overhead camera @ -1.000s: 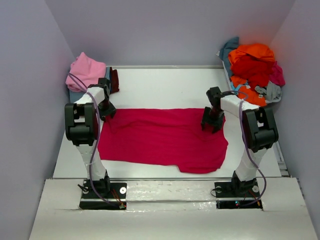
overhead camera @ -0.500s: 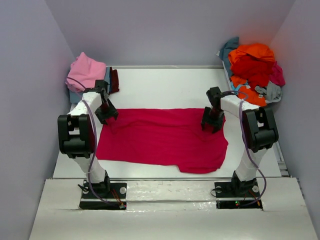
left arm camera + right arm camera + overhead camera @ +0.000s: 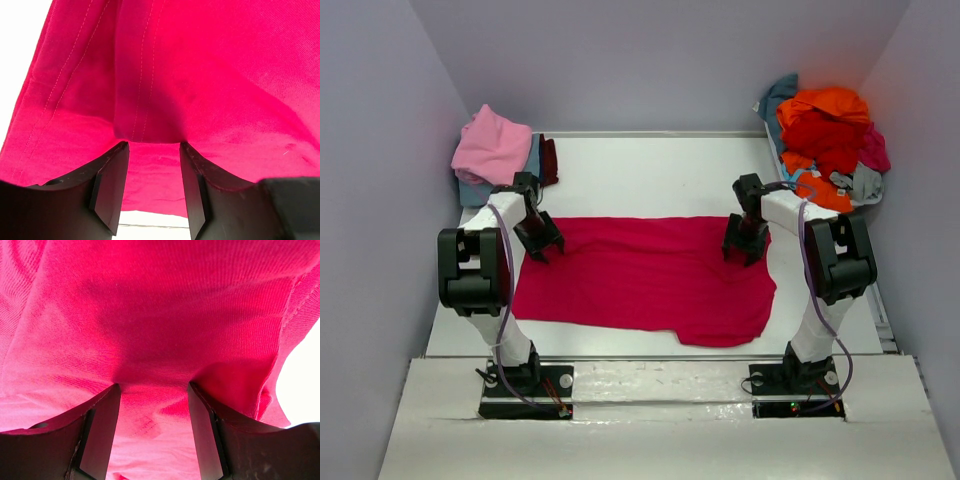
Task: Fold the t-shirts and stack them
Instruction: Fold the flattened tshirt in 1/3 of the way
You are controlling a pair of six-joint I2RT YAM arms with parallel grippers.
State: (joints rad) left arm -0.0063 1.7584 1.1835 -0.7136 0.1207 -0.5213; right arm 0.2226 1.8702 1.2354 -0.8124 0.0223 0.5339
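Note:
A magenta-red t-shirt [image 3: 645,272] lies spread flat across the middle of the table. My left gripper [image 3: 541,243] is down on its far left corner. In the left wrist view the gripper [image 3: 152,146] is open, both tips pressing into the cloth [image 3: 200,75], a stitched fold running up from between them. My right gripper [image 3: 745,243] is down on the far right corner. In the right wrist view this gripper [image 3: 153,388] is open too, with red cloth [image 3: 150,305] bulging between the fingers [image 3: 202,435]. Neither has the cloth pinched.
A loose heap of t-shirts [image 3: 828,135], orange and red on top with teal, grey and pink showing, sits at the back right corner. At the back left, a pink t-shirt [image 3: 492,145] lies on blue and maroon ones [image 3: 548,160]. Grey walls close in three sides.
My left gripper has slid a little nearer and to the right along the shirt's far left corner, and its elbow has swung out left. The right arm has stayed put.

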